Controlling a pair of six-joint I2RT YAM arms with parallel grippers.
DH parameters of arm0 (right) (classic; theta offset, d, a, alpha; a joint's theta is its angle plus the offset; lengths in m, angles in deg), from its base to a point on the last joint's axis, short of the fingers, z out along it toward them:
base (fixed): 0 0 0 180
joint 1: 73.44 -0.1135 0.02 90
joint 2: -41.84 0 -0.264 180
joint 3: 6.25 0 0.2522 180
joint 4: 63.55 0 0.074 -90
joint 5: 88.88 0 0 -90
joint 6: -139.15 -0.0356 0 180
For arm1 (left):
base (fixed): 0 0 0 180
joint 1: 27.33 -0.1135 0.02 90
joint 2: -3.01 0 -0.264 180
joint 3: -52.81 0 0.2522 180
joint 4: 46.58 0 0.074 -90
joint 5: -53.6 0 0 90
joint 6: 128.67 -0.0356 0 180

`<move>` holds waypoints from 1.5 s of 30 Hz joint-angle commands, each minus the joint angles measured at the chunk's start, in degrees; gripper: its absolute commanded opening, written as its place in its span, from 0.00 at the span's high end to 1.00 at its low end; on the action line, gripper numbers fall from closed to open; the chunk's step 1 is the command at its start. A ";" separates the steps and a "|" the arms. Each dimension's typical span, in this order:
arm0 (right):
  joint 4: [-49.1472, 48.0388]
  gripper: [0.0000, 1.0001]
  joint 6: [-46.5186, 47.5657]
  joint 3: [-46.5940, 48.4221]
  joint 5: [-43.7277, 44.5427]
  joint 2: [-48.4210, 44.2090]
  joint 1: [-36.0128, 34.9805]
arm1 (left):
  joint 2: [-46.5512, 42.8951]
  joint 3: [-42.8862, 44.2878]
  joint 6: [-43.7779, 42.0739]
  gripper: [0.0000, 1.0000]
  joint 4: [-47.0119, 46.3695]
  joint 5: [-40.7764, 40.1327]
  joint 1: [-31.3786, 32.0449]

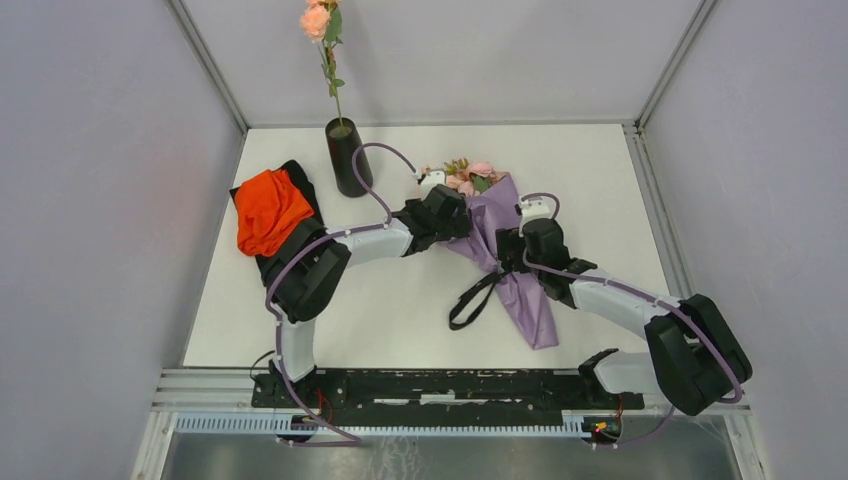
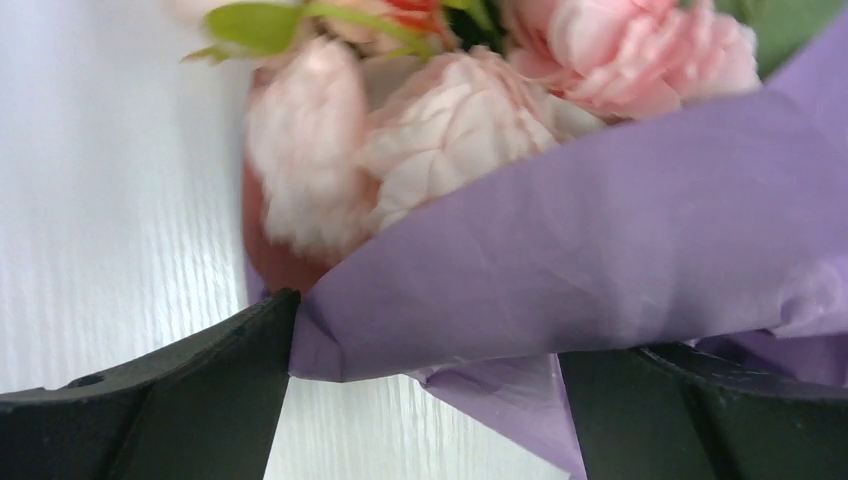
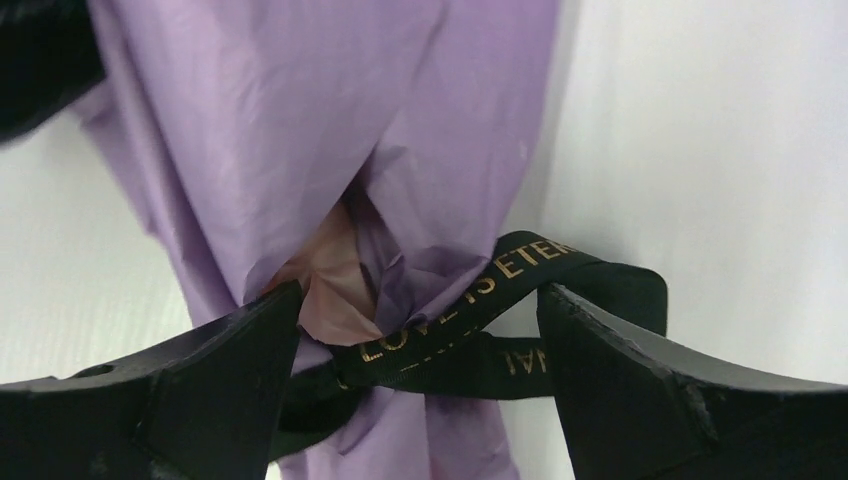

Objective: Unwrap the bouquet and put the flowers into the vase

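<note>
The bouquet (image 1: 512, 262) lies on the white table, wrapped in lilac paper (image 2: 620, 230), with its pink and peach flowers (image 2: 440, 120) pointing to the far side. Its black ribbon (image 3: 500, 320) with gold lettering is tied round the waist, and loose loops (image 1: 473, 300) trail to the near left. My left gripper (image 2: 425, 365) is open at the paper's upper edge, with a fold between the fingers. My right gripper (image 3: 420, 345) is open astride the ribbon tie, where pink inner paper (image 3: 330, 285) shows. The black vase (image 1: 347, 158) stands at the far left and holds one peach rose (image 1: 316, 20) on a long stem.
An orange-red cloth (image 1: 268, 208) lies on a flat black cloth (image 1: 300, 178) at the left, near the left arm's elbow. Grey walls close in the table on three sides. A black base rail (image 1: 430, 385) runs along the near edge.
</note>
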 commanded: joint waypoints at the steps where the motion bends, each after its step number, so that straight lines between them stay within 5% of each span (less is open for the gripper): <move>1: -1.58 0.07 -2.39 2.27 -3.24 2.49 -2.94 | 2.05 6.42 -1.14 0.00 0.06 -1.52 -3.43; 10: -1.26 0.08 -1.92 5.78 -2.13 5.44 -4.02 | 2.66 13.02 -4.31 0.00 3.19 -2.02 -5.30; 20: 0.29 0.09 -0.01 7.06 0.82 -4.00 -4.03 | -8.82 6.85 -4.11 0.00 2.82 -0.52 -4.99; 31: -5.65 0.09 -2.98 2.04 -0.50 4.29 -4.17 | -32.30 -8.30 -1.78 0.00 2.47 -9.44 -2.73; 45: -1.24 0.09 -1.77 20.58 3.80 21.77 -2.33 | -33.31 -12.03 -2.53 0.00 2.72 -11.48 -2.65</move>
